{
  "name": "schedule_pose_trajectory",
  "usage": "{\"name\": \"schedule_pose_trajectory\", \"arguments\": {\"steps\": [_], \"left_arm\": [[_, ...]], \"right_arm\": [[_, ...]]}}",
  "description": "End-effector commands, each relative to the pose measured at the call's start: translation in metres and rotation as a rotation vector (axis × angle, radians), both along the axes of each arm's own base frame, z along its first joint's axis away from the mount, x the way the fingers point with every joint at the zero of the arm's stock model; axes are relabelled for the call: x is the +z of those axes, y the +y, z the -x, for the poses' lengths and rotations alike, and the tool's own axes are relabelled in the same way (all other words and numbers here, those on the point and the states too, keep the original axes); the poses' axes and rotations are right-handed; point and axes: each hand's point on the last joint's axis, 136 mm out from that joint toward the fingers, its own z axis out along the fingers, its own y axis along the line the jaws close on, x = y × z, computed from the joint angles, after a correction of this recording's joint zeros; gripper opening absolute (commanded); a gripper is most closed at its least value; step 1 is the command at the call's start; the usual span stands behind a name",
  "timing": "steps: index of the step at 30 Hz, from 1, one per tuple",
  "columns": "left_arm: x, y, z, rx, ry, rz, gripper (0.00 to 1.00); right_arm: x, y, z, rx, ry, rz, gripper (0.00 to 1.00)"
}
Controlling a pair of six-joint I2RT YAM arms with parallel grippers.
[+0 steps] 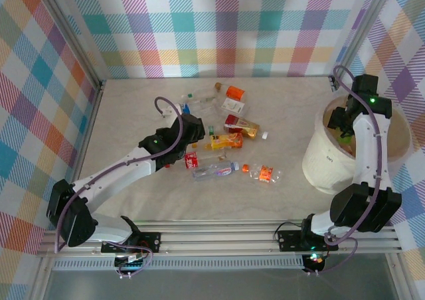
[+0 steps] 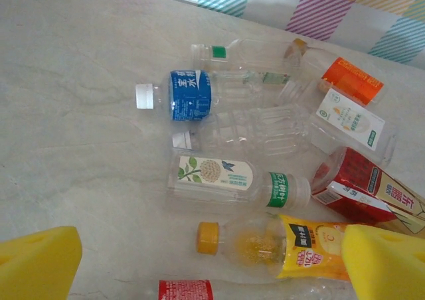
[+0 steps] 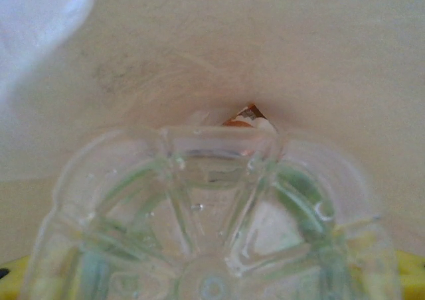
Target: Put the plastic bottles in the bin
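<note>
L gripper (image 2: 209,250): jaws wide apart, nothing btwn pads (image 2: 40,263). Hangs over table (image 2: 73,127), above the bottle pile.
- Yellow-cap bottle (image 2: 255,243) on its side just ahead of the gap; label end runs under the pad on view-right.
- Red-label bottle (image 2: 186,290) right below the gap, mostly cut off by frame edge.
- Further ahead of tips, in order: flower-label bottle (image 2: 219,175) w/ green band, bare clear bottle (image 2: 255,133), blue-label bottle (image 2: 189,95) w/ white cap, green-mark bottle (image 2: 242,53) farthest.
- Ahead and to the right: red pack (image 2: 358,188), white-label bottle (image 2: 350,119), orange-label bottle (image 2: 352,79).
- All lie flat; several touch.

R gripper (image 1: 340,124): at mouth of bin (image 1: 317,162).
- Wrist cam: green-tinted bottle (image 3: 212,233), base toward cam, sits btwn R pads (image 3: 408,270); beige bin inside beyond it.
- Cannot tell if the bottle is clamped or loose; pad contact sits at the frame corners.
- Table pile is well apart from R gripper, off to its left.
</note>
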Motion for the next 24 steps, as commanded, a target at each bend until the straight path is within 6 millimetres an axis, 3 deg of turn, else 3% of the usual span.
{"name": "schedule_pose_trajectory", "arguments": {"steps": [1,5,10,17,21,24], "left_arm": [[0.001,0.016,0.002,0.056,-0.007,-0.001,1.0],[-0.001,0.015,-0.001,0.063,-0.011,0.013,1.0],[-0.002,0.011,-0.005,0.065,-0.014,0.033,1.0],[-0.006,0.013,-0.005,0.095,-0.012,0.057,1.0],[-0.01,0.015,-0.004,0.116,-0.012,0.083,1.0],[-0.012,0.015,-0.004,0.124,-0.012,0.092,1.0]], "right_arm": [[0.017,-0.003,0.001,-0.023,-0.078,0.02,0.71],[0.024,-0.003,0.006,-0.034,-0.104,0.028,0.82],[0.032,0.0,0.009,-0.045,-0.147,0.029,0.88],[0.07,0.008,0.015,-0.036,-0.228,0.141,0.94],[0.102,0.027,0.016,0.017,-0.297,0.231,1.0],[0.129,0.058,0.013,0.11,-0.376,0.268,1.0]]}}
